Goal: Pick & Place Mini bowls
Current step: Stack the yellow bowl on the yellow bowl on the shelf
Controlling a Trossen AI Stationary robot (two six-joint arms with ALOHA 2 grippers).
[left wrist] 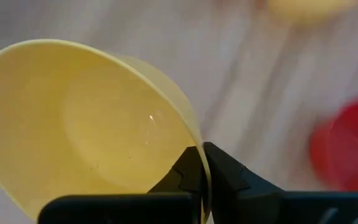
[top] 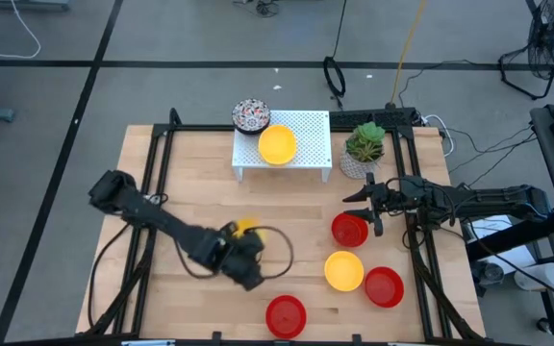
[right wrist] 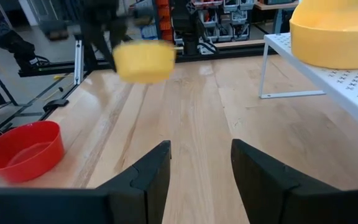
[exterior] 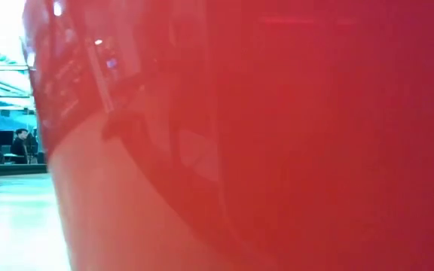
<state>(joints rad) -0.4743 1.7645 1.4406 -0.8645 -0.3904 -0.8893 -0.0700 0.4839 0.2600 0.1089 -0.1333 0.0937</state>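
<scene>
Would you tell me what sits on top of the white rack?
On the white rack sit a yellow bowl and, at its far-left corner, a patterned bowl. Whatever lies beneath the rack is hidden.

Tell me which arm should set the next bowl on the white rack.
Left, probably. Its claw is shut on a yellow bowl's rim, lifted mid-table. The right claw hangs open and empty near the plant.

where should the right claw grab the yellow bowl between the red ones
Take the yellow bowl by its rim, coming straight down from above with one finger inside and one outside. It sits upright and open, and red bowls crowd two sides, so pinch the rim on a free side. The right claw is open nearby.
</scene>
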